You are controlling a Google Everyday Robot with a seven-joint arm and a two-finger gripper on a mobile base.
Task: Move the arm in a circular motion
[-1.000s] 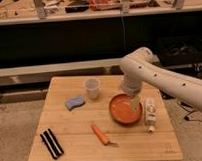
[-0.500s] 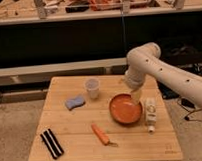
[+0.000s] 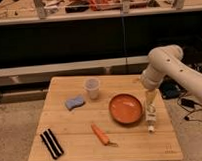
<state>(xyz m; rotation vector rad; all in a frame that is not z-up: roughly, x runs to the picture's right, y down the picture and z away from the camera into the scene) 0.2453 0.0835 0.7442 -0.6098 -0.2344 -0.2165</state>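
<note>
The white jointed arm (image 3: 166, 67) comes in from the right edge and bends over the right side of the wooden table (image 3: 76, 138). It has thick smooth segments with small dark dots. Its tapered beige tip, the gripper (image 3: 150, 97), points down just right of the orange bowl (image 3: 125, 108) and directly above a small white bottle (image 3: 150, 116) that lies near the table's right edge. The gripper holds nothing that I can see.
On the table are a clear plastic cup (image 3: 92, 88), a blue sponge (image 3: 75, 102), an orange carrot-like tool (image 3: 101, 134) and a black striped object (image 3: 51, 143). A dark shelf unit (image 3: 68, 41) stands behind; cables (image 3: 188, 102) lie on the floor at right.
The arm has swung rightward and back: the elbow moved from above the bowl's right towards the table's right edge, and the tip now hangs over the bottle.
</note>
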